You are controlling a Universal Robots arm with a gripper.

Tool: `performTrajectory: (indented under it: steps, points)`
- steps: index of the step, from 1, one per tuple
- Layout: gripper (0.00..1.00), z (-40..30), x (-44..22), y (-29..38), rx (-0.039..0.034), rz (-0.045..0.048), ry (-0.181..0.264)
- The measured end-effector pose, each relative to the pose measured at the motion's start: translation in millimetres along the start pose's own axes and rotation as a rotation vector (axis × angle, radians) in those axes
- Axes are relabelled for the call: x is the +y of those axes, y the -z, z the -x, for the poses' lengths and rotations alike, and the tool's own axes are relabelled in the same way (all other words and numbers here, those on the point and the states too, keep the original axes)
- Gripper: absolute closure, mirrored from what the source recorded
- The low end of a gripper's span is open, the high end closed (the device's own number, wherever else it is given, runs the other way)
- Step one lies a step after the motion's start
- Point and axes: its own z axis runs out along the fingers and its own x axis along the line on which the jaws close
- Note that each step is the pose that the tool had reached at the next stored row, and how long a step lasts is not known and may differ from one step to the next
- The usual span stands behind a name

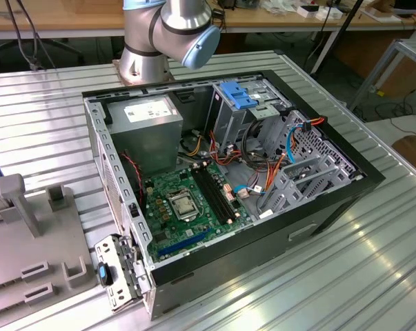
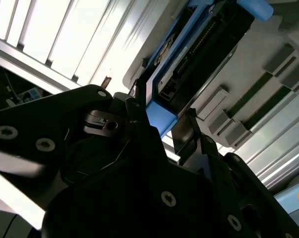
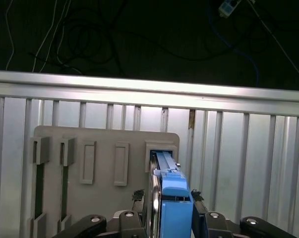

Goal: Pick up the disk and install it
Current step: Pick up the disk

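I am working on the pick-up step: my claw (image 3: pixel 167 199) is standing astride the disk (image 3: pixel 175 208), which is sitting on its edge in a slot of the grey holder (image 3: pixel 102 144) on the bench (image 3: pixel 238 148). The claw is lying close along both faces, but I cannot tell if it is already pressing them. I am judging that the next move is asking for a firm squeeze and a straight pull along the slot.

Not much to read here, honestly. The power supply (image 1: pixel 151 145) toward the upper left of the exterior view has a white sticker (image 1: pixel 145 112) with print on it, but it's too tiny to make out. Nothing else is legible.
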Motion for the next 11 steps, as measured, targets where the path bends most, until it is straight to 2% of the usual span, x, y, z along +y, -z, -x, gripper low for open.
performTrajectory:
  steps: [5, 11]
  points:
    - [0.53, 0.1, 0.0, -0.7, 0.0002, 0.0001, -0.003]
    - [0.53, 0.1, 0.1, -1.0, 0.0011, 0.0003, -0.037]
